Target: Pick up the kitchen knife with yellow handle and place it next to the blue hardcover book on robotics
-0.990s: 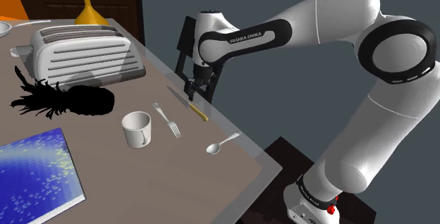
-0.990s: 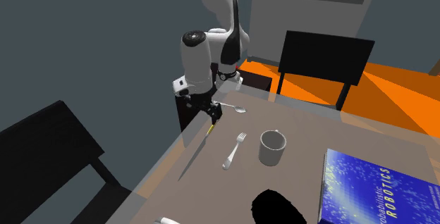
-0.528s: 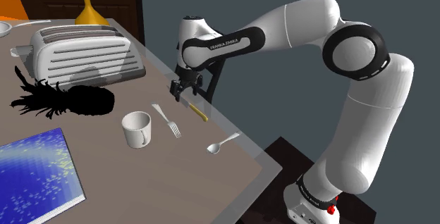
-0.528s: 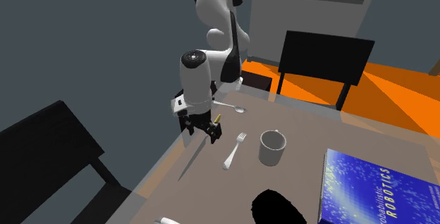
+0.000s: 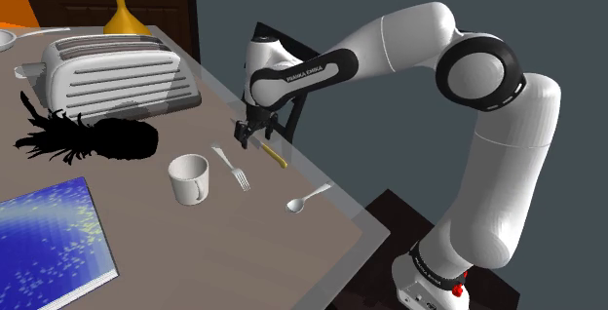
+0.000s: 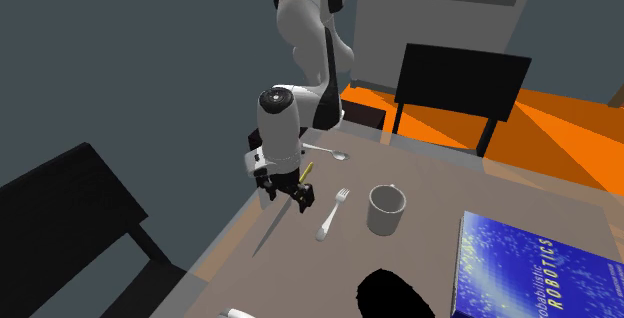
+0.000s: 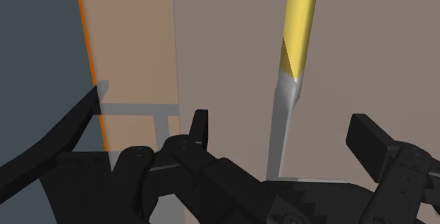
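The hand hangs low over the knife near the bench edge, fingers apart, with fork, mug and blue book toward the second exterior view's right.

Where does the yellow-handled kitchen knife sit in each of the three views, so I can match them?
Shoulder view: the yellow-handled kitchen knife lies right of the silver fork, handle poking out below the black hand.
Second exterior view: the knife lies left of the fork, under the hand, blade running downward.
Wrist view: its grey blade lies between the open fingers, untouched.
Shared landmark: the hand over the knife.
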Robot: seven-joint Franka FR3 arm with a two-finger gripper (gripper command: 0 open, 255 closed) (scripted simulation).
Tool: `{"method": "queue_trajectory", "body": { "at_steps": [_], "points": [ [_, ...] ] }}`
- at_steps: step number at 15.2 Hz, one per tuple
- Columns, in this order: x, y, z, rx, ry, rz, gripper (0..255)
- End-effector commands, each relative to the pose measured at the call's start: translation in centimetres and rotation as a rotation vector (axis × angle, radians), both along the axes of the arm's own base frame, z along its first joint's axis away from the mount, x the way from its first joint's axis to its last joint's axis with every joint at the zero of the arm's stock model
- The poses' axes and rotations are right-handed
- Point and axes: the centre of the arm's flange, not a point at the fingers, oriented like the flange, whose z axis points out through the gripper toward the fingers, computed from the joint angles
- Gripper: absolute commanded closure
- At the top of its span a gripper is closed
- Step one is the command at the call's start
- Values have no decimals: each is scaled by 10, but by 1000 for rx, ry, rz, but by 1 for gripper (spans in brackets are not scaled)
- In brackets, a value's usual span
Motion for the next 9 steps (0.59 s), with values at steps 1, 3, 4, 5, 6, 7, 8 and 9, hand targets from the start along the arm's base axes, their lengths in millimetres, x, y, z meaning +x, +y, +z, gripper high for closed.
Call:
{"method": "queue_trajectory", "body": {
  "at_steps": [1, 3, 4, 5, 6, 7, 8, 9],
  "points": [
    [0, 0, -1, 0, 0, 0, 0],
    [0, 0, -1, 0, 0, 0, 0],
    [0, 0, -1, 0, 0, 0, 0],
    [0, 0, -1, 0, 0, 0, 0],
    [0, 0, -1, 0, 0, 0, 255],
    [0, 0, -1, 0, 0, 0, 255],
    [0, 0, -1, 0, 0, 0, 255],
    [0, 0, -1, 0, 0, 0, 255]
  ]
}}
